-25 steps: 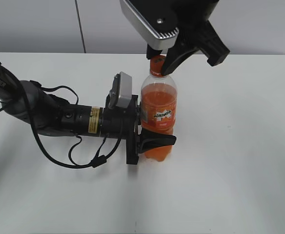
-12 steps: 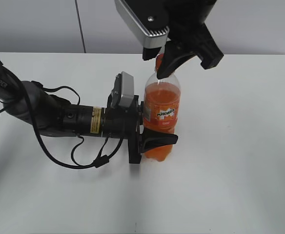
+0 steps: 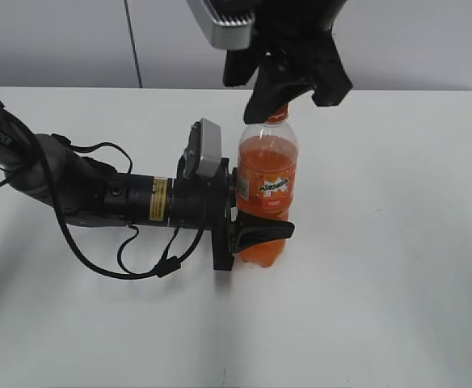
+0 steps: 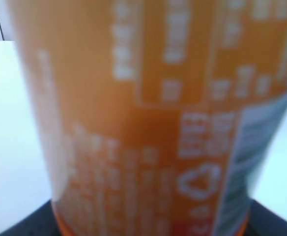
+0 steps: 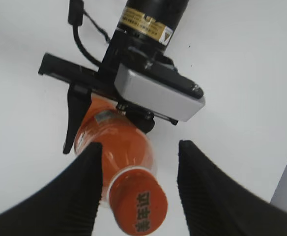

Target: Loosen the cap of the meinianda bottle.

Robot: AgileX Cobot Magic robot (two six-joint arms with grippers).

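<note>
The meinianda bottle (image 3: 267, 174) stands upright on the white table, full of orange drink. My left gripper (image 3: 252, 208) comes in from the left and is shut on the bottle's lower body. In the left wrist view the blurred orange label (image 4: 148, 123) fills the frame. The orange cap (image 3: 278, 115) sits on the neck. My right gripper (image 3: 288, 89) hangs over it, open. In the right wrist view the cap (image 5: 138, 201) lies between the spread black fingers (image 5: 139, 144), nearer the left one, and neither finger touches it. The bottle's shoulder (image 5: 119, 142) shows below.
The white table (image 3: 398, 283) stretches around the bottle on all sides. The left arm with its black cables (image 3: 99, 202) lies across the table's left half. A grey wall (image 3: 58, 40) stands behind the table.
The right gripper has turned about the cap and risen a little; its fingers now stand apart from the cap. The bottle and left gripper shifted slightly right early on.
</note>
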